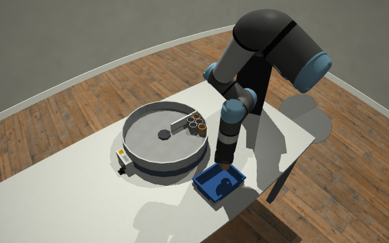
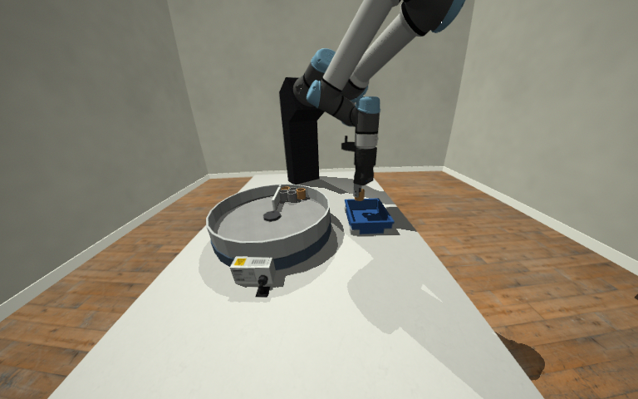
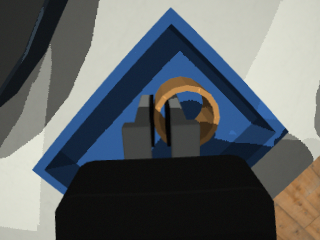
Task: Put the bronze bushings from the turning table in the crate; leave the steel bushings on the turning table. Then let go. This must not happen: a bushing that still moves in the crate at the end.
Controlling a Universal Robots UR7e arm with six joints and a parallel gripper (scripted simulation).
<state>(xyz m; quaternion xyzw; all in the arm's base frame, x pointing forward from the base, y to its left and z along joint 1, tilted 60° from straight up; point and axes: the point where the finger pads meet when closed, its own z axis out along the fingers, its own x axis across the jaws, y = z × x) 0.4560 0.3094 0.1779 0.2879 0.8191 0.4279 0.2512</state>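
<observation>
Top view: the gripper (image 1: pixel 225 163) (image 2: pixel 359 191) (image 3: pixel 159 110), nearly closed, pinches one bronze bushing (image 1: pixel 225 166) (image 2: pixel 360 194) (image 3: pixel 212 107) by its wall above the blue crate (image 1: pixel 205 191) (image 2: pixel 369 227) (image 3: pixel 107 81), which shows none inside; two more bronze await removal from the turning table (image 1: pixel 146 143) (image 2: pixel 244 221), where three steel stay.

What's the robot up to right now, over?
Black two-finger gripper shut on hollow bronze bushing's wall, above blue rectangular crate. Two bronze bushings remain on round grey turning table. Nothing seen blocking.
</observation>
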